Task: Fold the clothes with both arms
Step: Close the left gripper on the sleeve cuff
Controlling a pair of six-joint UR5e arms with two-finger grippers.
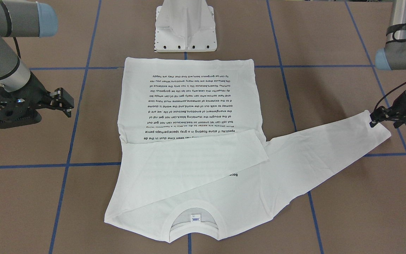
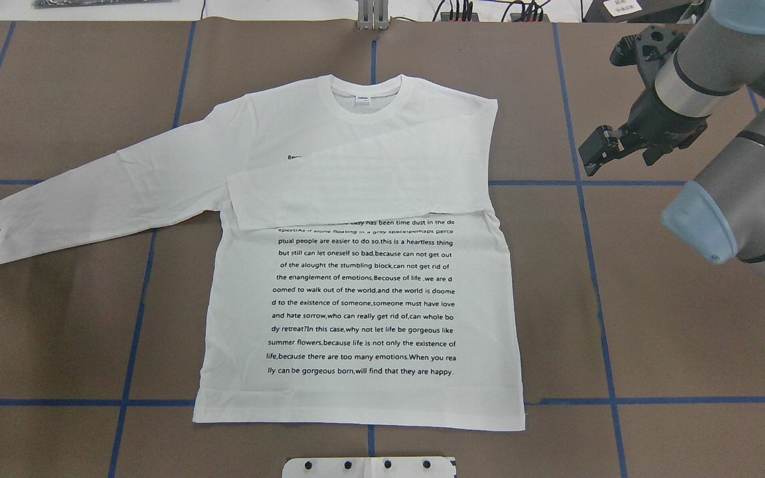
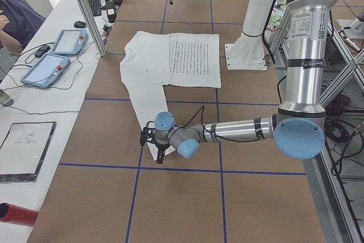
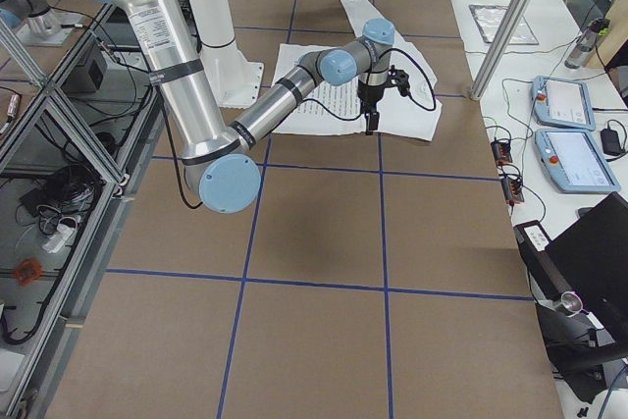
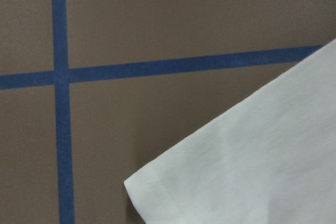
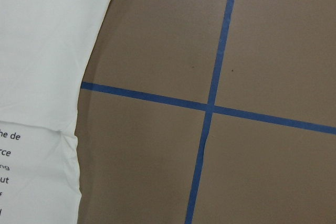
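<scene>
White T-shirt [image 2: 362, 305] lies flat, print up, at mid-bench [image 2: 655, 345], collar [image 2: 364, 89] on the side away from the robot. One sleeve is folded across the chest; the other stretches out to the robot's left. Left tool [image 1: 375, 119] sits at that sleeve's cuff; it is fully open. Right tool [image 1: 65, 101] stands beside the shirt, fingers parted, holding nothing.

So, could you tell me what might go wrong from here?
The left tool sits at the very edge of the outstretched sleeve's cuff, so a thin grip could slip mid-fold. Pulling that sleeve across might drag the shirt and disturb the folded sleeve, since the right tool hovers off the cloth.
</scene>
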